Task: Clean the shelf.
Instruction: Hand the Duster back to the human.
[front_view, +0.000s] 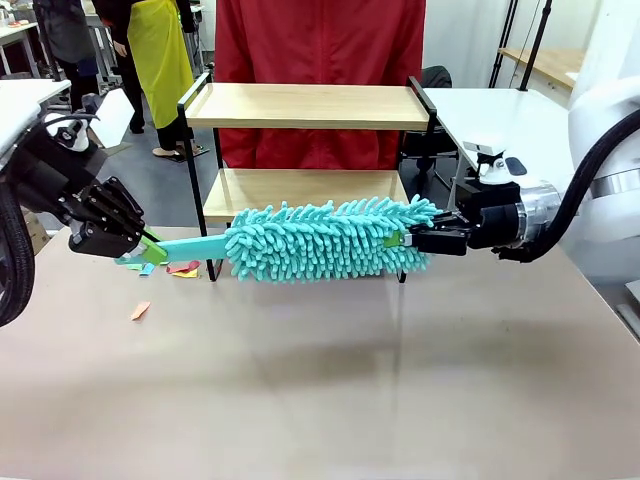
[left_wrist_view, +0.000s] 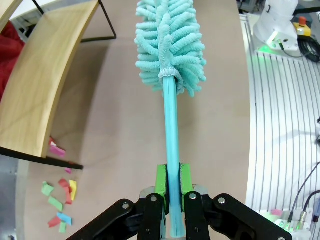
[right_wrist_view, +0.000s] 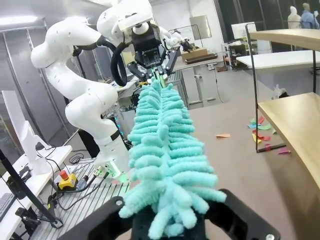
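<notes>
1. I see the shelf (front_view: 305, 105) standing at the table's far edge, its long axis running left to right: two pale wooden boards in a thin black metal frame.
2. A teal duster (front_view: 320, 240), fluffy with chenille fingers, lies horizontal in front of the lower board, its smooth flat handle pointing to my left.
3. My left gripper (left_wrist_view: 171, 186) has its green pads either side of the handle; I cannot tell if they press it.
4. My right gripper (front_view: 408, 239) is clamped on the fluffy tip.
5. Coloured paper scraps (front_view: 165, 268) lie on the brown tabletop (front_view: 320, 380) near the shelf's left foot.

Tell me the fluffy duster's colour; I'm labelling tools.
Turquoise fluffy microfibre duster, handle included; front view shows it best.
</notes>
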